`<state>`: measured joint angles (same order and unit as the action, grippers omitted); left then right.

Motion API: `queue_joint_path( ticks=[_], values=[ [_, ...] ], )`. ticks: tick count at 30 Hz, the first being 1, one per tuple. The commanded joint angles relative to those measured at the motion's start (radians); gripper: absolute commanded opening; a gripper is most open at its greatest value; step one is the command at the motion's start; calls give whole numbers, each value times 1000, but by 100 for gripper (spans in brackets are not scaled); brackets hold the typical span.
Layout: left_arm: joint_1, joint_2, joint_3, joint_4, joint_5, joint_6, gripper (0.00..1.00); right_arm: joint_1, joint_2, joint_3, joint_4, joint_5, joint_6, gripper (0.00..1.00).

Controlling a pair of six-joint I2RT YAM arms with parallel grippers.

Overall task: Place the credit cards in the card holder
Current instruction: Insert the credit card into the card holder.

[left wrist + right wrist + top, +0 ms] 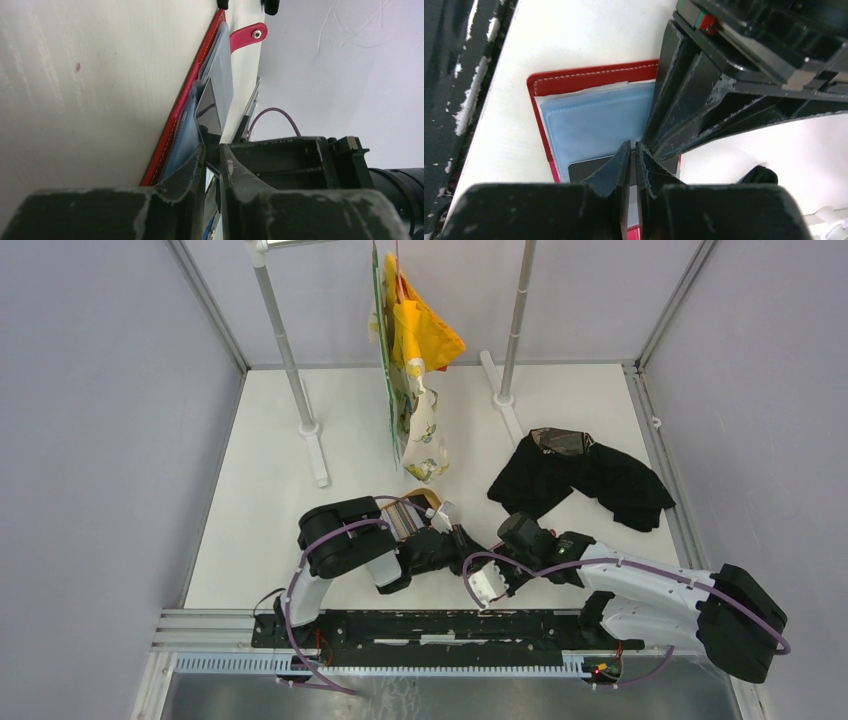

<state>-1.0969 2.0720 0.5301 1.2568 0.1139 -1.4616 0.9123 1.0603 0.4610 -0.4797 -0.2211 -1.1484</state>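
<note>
The red card holder (pixel 594 80) lies open on the white table, its pale blue clear sleeves (pixel 594 122) facing up. A black credit card (pixel 586 170) sits at the sleeve's lower edge. My right gripper (pixel 634 145) is shut, with its tips on that card. My left gripper (pixel 212 147) is shut on a lifted sleeve of the holder (pixel 175 125); its fingers (pixel 674 110) come down beside mine. The snap strap (pixel 248 36) sticks out at the far end. In the top view both grippers (pixel 458 538) (pixel 497 562) meet and hide the holder.
A black cloth (pixel 580 480) lies to the right behind the arms. A tan wooden tray (pixel 422 500) peeks out behind the left gripper. Coloured fabrics (pixel 415 350) hang from a rack with two posts (pixel 290 350). A metal rail (pixel 430 625) runs along the near edge.
</note>
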Motion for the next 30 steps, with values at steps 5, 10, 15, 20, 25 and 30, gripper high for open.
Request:
queue_joint_path(
  ticks=[5,10,15,20,25,30],
  values=[
    [-10,-73,-31,-256,23,20,22,-30,-19,5,-3,17,-1,13],
    [-10,-146,-20,-377,-10,94,23,-59,-38,18,-24,-51,-3,14],
    [-15,-313,-8,-518,-91,252,23,-100,-59,34,-57,-167,-14,15],
    [-49,-463,42,-701,-196,422,27,-154,-82,48,-87,-249,-32,16],
    [-80,-603,79,-883,-327,585,33,-213,-108,53,-106,-316,-47,16],
    [-83,-742,55,-977,-430,687,44,-240,-105,51,-112,-340,-55,17]
  ],
)
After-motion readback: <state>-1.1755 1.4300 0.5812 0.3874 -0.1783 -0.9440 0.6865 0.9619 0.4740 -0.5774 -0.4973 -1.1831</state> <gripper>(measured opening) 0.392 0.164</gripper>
